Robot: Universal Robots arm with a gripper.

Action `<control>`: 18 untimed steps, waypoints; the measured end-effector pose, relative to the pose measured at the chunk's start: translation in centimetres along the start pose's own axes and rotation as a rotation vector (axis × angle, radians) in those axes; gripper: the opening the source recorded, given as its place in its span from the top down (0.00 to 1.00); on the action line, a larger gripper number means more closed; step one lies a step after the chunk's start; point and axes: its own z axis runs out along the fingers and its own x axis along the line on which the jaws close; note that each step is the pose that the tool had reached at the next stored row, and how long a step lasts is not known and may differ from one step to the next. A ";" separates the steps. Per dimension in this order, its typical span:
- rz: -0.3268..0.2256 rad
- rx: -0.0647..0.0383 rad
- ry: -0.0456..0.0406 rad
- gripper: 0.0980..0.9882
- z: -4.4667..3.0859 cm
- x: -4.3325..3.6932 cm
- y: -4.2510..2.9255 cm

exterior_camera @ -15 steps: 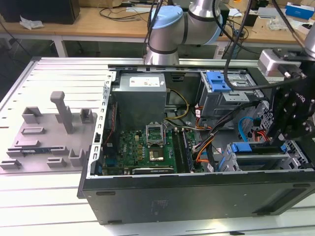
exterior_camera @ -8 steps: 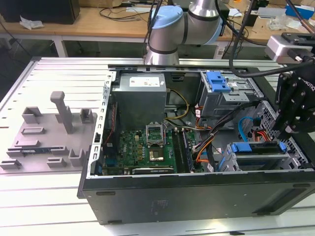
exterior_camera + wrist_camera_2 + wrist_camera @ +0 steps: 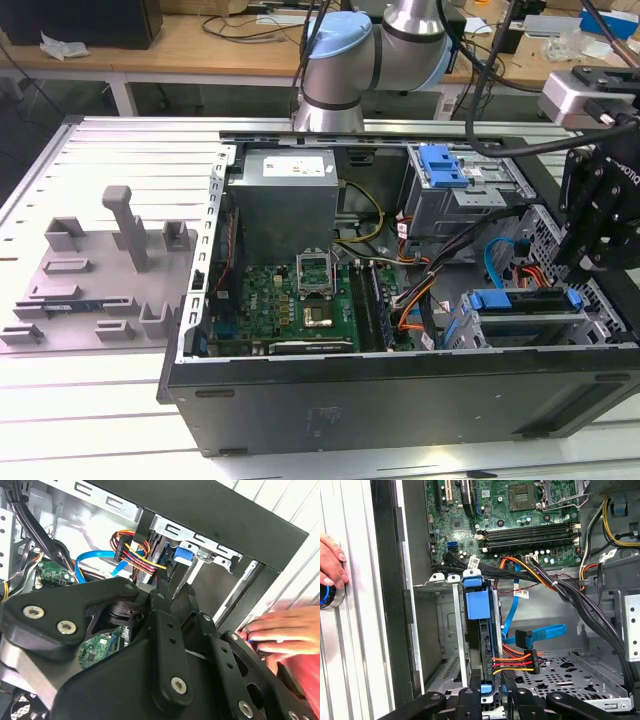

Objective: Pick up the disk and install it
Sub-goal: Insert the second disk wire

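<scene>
The disk (image 3: 522, 300) lies in the drive cage (image 3: 455, 335) at the front corner of the open computer case, on the exterior view's right. Its blue frame runs along the top edge. In the first wrist view the disk (image 3: 479, 605) stands edge-on between the cage walls, a blue tab at its end. My gripper (image 3: 580, 275) hangs at the disk's outer end, just inside the case wall. In both wrist views the black gripper (image 3: 491, 692) (image 3: 180, 587) sits right at that end of the disk (image 3: 182, 555).
A person's hand (image 3: 331, 565) rests on a round knob outside the case wall (image 3: 385, 605). Bundled power cables (image 3: 520, 662) and a blue data cable (image 3: 540, 632) lie beside the cage. Motherboard (image 3: 300, 300), grey power supply (image 3: 285, 195) and an upper bay with a blue latch (image 3: 443, 165) occupy the case.
</scene>
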 end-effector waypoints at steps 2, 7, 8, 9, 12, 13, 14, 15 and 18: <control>0.000 0.000 0.0000 0.77 0.00 0.00 0.00; 0.000 0.006 0.0564 0.77 -0.31 -2.03 0.22; 0.000 0.008 0.0700 0.77 -0.38 -2.47 0.27; 0.000 0.009 0.0815 0.77 -0.45 -2.85 0.31; 0.000 0.011 0.0968 0.77 -0.55 -3.64 0.50; 0.000 0.011 0.1005 0.77 -0.57 -3.98 0.75; 0.000 0.012 0.1019 0.77 -0.62 -4.34 1.03; 0.000 0.012 0.1032 0.77 -0.70 -4.65 1.33; -0.001 0.018 0.1590 0.77 -0.87 -4.99 2.16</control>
